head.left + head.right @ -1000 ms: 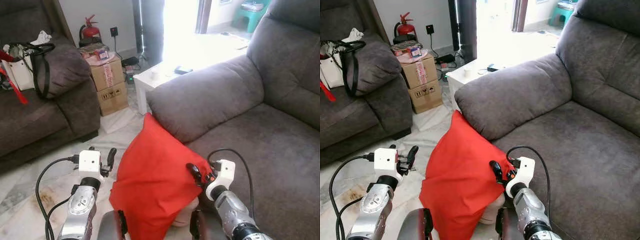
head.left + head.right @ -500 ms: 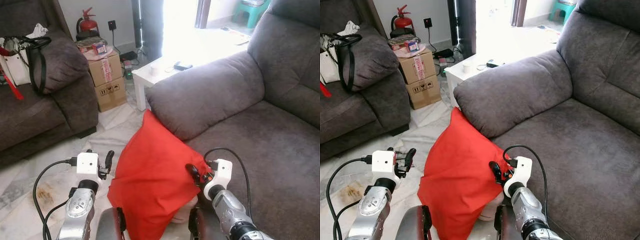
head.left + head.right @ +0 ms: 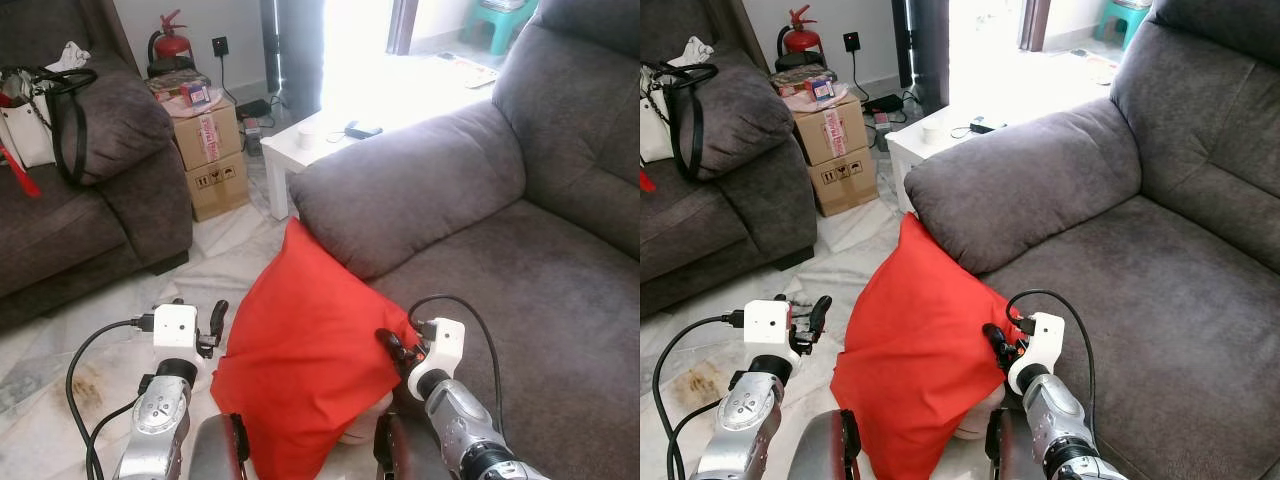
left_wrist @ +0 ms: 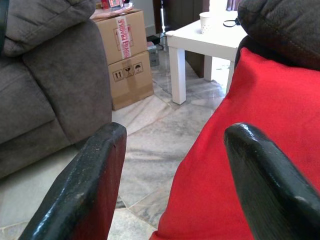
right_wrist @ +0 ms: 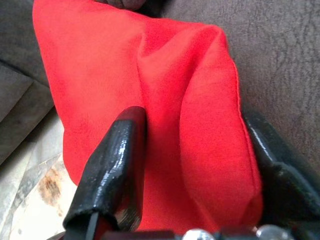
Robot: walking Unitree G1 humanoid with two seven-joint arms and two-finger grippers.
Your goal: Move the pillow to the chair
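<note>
The right gripper (image 5: 195, 165) has its two glossy black fingers (image 5: 112, 165) pressed against a bunched fold of the bright red fabric pillow (image 5: 150, 90), one on each side, the cloth bulging between them with a stitched seam running along its edge. Behind the pillow is the dark grey textured upholstery of the sofa (image 5: 280, 55). A patch of pale marbled floor tile (image 5: 35, 195) with a rusty brown stain lies below.

Pillow (image 3: 305, 365) partly hides one right hand (image 3: 392, 345) finger; lower corner cut off.
</note>
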